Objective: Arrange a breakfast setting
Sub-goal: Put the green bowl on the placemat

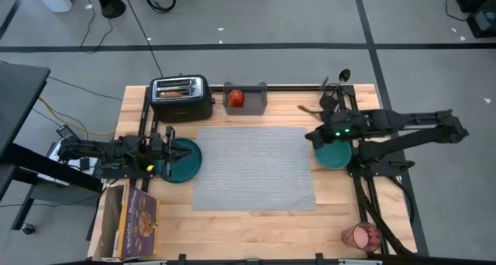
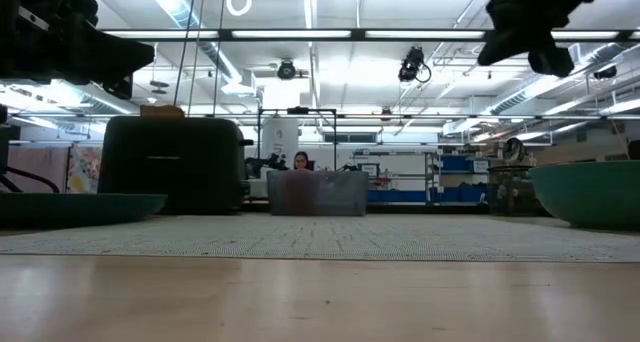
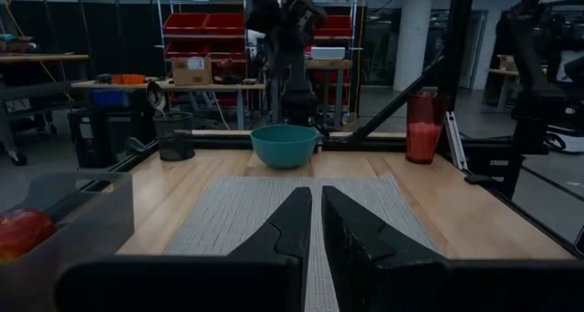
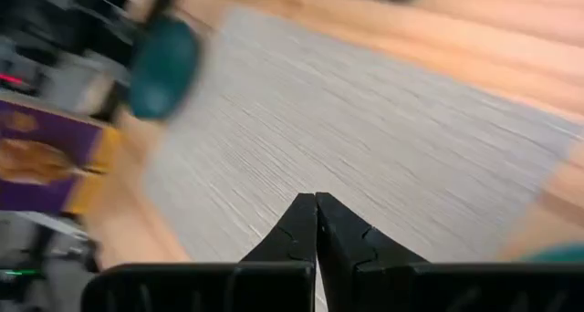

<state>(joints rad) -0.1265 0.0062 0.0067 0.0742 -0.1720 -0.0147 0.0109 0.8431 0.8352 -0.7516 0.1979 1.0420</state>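
The grey placemat (image 1: 254, 168) lies in the middle of the table. The teal plate (image 1: 190, 166) rests on the wood at its left edge. My left gripper (image 1: 184, 150) hovers above the plate, shut and empty (image 3: 316, 223). The teal bowl (image 1: 335, 156) stands at the mat's right edge. My right gripper (image 1: 311, 135) is raised beside the bowl over the mat's far right corner, shut and empty (image 4: 316, 202). The red cup (image 1: 362, 235) stands at the near right corner. The red fruit (image 1: 236, 97) lies in the grey tray. Toast (image 1: 177, 87) sits in the toaster slot. The spoon (image 3: 155, 95) stands in a black holder.
The black toaster (image 1: 181, 98) and the grey tray (image 1: 246, 98) stand along the far edge. A purple and yellow box (image 1: 136, 222) lies at the near left corner. The black holder (image 1: 329, 102) is at the far right. A person sits in the room behind (image 2: 300, 162).
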